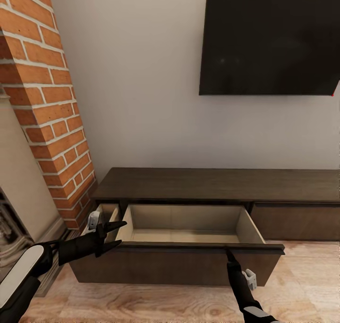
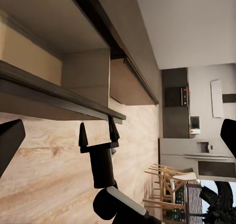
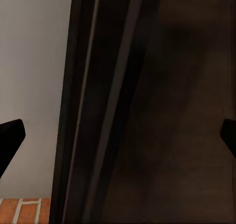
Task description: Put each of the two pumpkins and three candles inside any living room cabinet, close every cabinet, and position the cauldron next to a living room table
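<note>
Standing against the grey wall, the cabinet [image 1: 217, 183] runs low and dark brown under a wall-mounted TV [image 1: 269, 42], with its left drawer [image 1: 182, 247] pulled out and pale beige insides showing bare. Left end effector [image 1: 115, 233] sits at the drawer's left front corner, fingers spread apart, gripping nothing. Right end effector [image 1: 230, 253] points up at the drawer's front top edge; in the left wrist view [image 2: 99, 133] its fingers stand released just under that edge. Brick column [image 1: 45, 101] sits left of the cabinet, wood floor [image 1: 156, 304] below.
</note>
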